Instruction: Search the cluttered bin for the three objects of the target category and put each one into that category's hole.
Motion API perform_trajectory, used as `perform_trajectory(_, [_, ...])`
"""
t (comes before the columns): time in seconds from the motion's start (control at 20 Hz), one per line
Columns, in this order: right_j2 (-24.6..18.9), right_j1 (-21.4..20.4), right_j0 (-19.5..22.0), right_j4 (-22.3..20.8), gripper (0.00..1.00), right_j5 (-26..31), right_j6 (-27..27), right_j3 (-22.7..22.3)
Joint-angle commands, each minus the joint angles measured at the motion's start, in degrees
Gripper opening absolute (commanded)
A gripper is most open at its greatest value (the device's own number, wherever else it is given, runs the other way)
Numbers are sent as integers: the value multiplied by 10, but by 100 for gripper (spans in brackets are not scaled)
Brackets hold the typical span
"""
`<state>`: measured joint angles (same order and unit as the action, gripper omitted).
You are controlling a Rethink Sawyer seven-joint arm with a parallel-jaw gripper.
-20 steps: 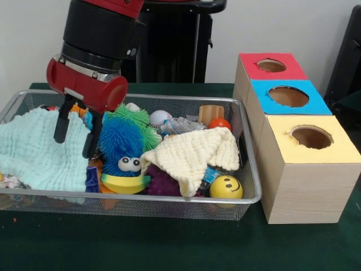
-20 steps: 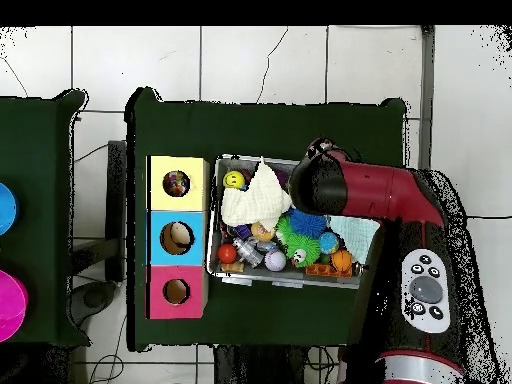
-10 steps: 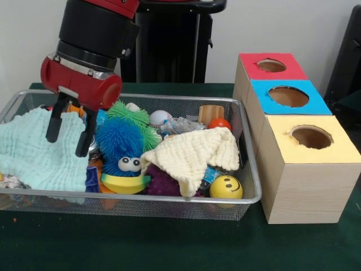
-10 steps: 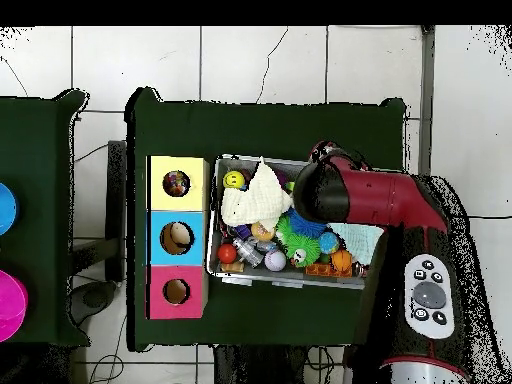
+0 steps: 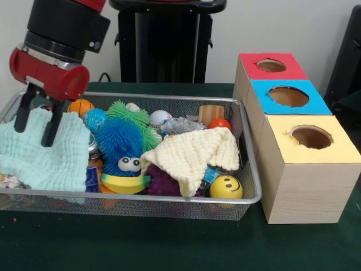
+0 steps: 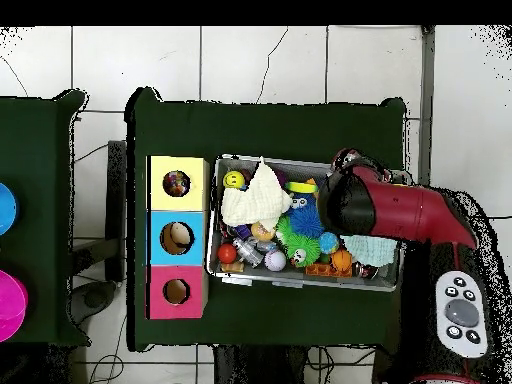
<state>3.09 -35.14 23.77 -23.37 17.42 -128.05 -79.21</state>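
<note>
My gripper [image 5: 32,134] hangs open and empty over the mint-green cloth [image 5: 39,158] at the left end of the wire bin [image 5: 141,199]. Its two black fingers [image 5: 51,127] stand apart, tips just above the cloth. In the bin lie a blue fuzzy toy with eyes [image 5: 119,141], a green spiky ball [image 5: 131,116], an orange ball [image 5: 80,106], a red ball [image 5: 220,123], a white baseball [image 5: 159,118] and a yellow smiley ball [image 5: 226,187]. A cream cloth [image 5: 194,151] covers part of the right half. In the overhead view the red arm [image 6: 390,210] hides the gripper.
To the right of the bin stand three wooden boxes with round holes: red top [image 5: 271,65], blue top [image 5: 288,96], yellow top [image 5: 311,137]. Overhead, the yellow box [image 6: 177,184] and blue box [image 6: 177,237] show something inside their holes. A purple spiky ball [image 5: 163,183] peeks from under the cream cloth.
The gripper has swung away from the blue fuzzy toy toward the bin's left end in the front view and lifted slightly. It stays open and empty. The toys have not moved.
</note>
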Motion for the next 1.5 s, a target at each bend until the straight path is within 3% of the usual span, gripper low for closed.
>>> perform_trajectory(0.05, [-45, -19, 41, -48, 100, -26, 45, -120])
perform_trajectory(0.7, [-80, 29, 75, -71, 100, -106, 3, -171])
perform_trajectory(1.0, [-51, 63, 43, -65, 100, -179, -42, -158])
perform_trajectory(1.5, [-63, 77, 70, -67, 100, -165, -16, -151])
